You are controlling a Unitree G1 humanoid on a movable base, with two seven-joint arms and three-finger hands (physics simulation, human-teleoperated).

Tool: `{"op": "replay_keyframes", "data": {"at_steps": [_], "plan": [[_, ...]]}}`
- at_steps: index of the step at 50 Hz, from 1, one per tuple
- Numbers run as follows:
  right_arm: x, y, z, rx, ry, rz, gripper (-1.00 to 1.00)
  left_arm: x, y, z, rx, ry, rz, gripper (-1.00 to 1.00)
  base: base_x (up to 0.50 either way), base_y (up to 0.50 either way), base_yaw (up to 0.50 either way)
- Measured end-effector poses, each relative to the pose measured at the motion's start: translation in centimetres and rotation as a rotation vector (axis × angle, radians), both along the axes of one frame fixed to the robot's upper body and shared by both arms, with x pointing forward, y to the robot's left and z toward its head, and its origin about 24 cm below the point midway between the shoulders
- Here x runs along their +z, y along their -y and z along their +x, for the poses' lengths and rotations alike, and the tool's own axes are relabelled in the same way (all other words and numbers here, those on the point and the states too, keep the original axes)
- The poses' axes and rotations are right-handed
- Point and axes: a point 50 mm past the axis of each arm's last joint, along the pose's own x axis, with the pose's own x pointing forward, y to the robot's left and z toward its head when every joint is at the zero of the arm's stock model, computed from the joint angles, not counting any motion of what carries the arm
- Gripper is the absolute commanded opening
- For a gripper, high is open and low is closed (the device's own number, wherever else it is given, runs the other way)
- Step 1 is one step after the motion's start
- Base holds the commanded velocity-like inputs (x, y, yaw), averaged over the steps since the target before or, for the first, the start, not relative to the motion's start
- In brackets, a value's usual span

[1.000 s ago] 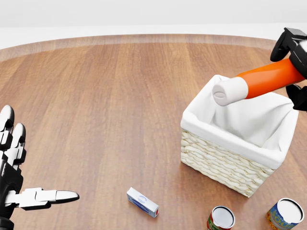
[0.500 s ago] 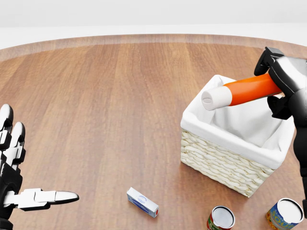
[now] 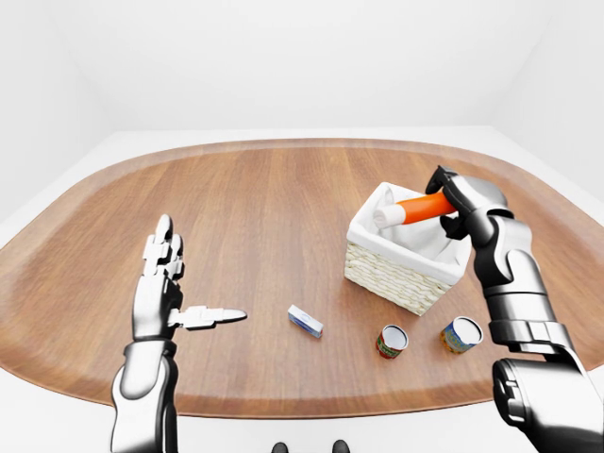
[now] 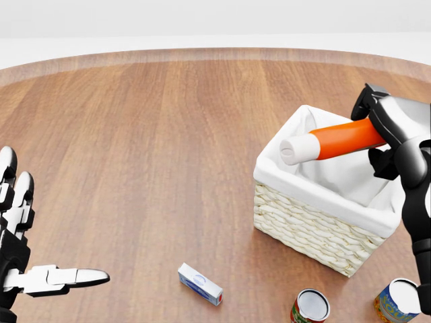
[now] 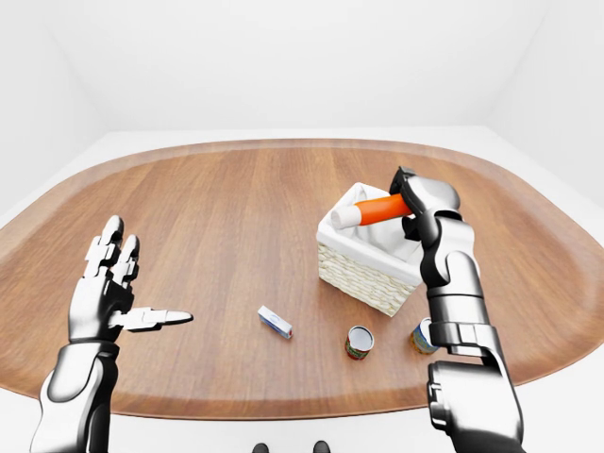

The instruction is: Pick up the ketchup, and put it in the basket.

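The right hand (image 4: 387, 131) is gripping the ketchup (image 4: 333, 140) by its orange body, holding it roughly level over the basket (image 4: 316, 225), white cap pointing toward the basket's left rim. So it's hanging right above the opening, not resting inside yet, and I'd say it just needs lowering and letting go. The left hand (image 4: 20, 259) is sitting open, well away from the basket.

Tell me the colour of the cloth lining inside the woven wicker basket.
White, inside the pale straw-coloured woven wicker basket; the cloth lining shows best in the head view.
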Motion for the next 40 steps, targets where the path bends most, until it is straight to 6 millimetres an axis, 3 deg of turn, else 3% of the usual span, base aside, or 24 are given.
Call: {"op": "replay_keyframes", "data": {"at_steps": [13, 40], "plan": [[-0.4, -0.1, 0.2, -0.003, -0.005, 0.006, -1.00, 0.0, 0.0, 0.0, 0.000, 0.000, -0.001, 1.00, 0.00, 0.00, 0.00], [-3.4, 0.3, 0.8, -0.045, -0.032, 0.068, -1.00, 0.1, -0.1, -0.1, 0.001, 0.006, 0.000, 1.00, 0.00, 0.00, 0.00]]}}
